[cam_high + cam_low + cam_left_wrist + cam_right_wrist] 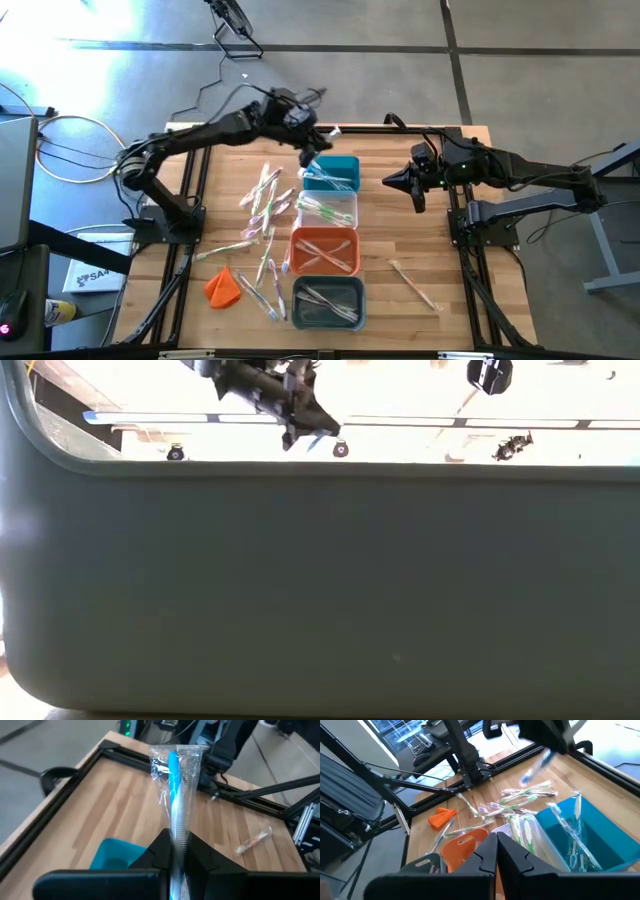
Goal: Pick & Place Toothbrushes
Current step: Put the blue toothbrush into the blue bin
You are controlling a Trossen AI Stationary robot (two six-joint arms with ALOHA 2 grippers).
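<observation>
High view: left gripper (318, 150) clenched on a wrapped blue toothbrush (175, 775), which sticks out past the fingertips, above the teal bin (332, 174). Right gripper (392, 182) clamped tight on nothing, beside that bin, well apart. Loose toothbrushes (262, 205) lie below the left gripper; one more (413, 284) beyond the right.

- High view was evenly lit; strong glare lay on the floor (70, 30) at the upper left, w/ a bluish-white patch.
- Table (230, 150) showed only soft, short shadows under the arms.
- Low view was mostly blocked by a dark grey surface (320, 590); the strip above it was overexposed, nearly white.
- Left wrist view: the plastic wrap (175, 765) gave small reflections; near fingers were blurred.
- Right wrist view: bright window (405, 732) behind, the top looked motion-blurred.
</observation>
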